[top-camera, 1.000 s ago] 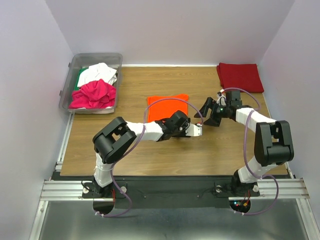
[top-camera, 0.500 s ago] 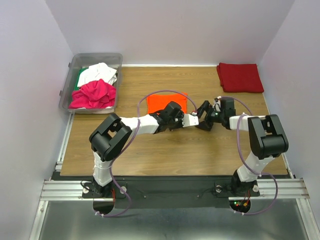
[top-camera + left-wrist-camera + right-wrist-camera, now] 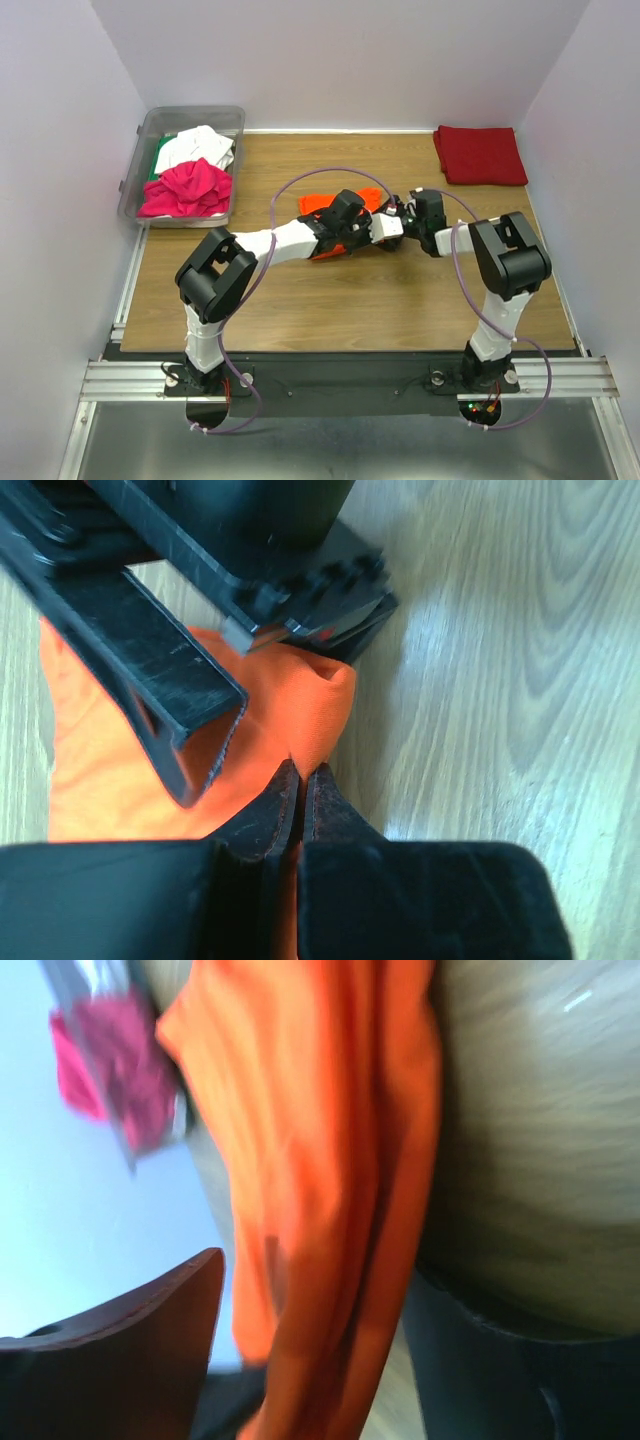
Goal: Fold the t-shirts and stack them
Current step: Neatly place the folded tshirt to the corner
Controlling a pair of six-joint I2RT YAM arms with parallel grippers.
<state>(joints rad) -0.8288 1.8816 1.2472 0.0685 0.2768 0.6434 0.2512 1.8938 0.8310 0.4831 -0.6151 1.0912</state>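
Note:
The bright orange t-shirt [image 3: 316,204] lies at mid-table, partly under my left arm. My left gripper [image 3: 393,230] is shut on that shirt's right edge; in the left wrist view its fingertips [image 3: 300,772] pinch a fold of the orange cloth [image 3: 110,770]. My right gripper [image 3: 398,212] meets it from the right. Its jaws stand apart, with the orange cloth [image 3: 300,1160] hanging between the fingers [image 3: 130,1350]. A folded dark red t-shirt [image 3: 480,155] rests at the back right.
A clear plastic bin [image 3: 190,112] at the back left holds a magenta shirt [image 3: 187,187], a white one [image 3: 200,147] and a green one [image 3: 160,155]. Both arms crowd together at the table's middle, cables looping over them.
My left gripper moved up onto the orange shirt's right edge and shut on it. My right arm swung left to the same edge, its jaws narrowing around the cloth.

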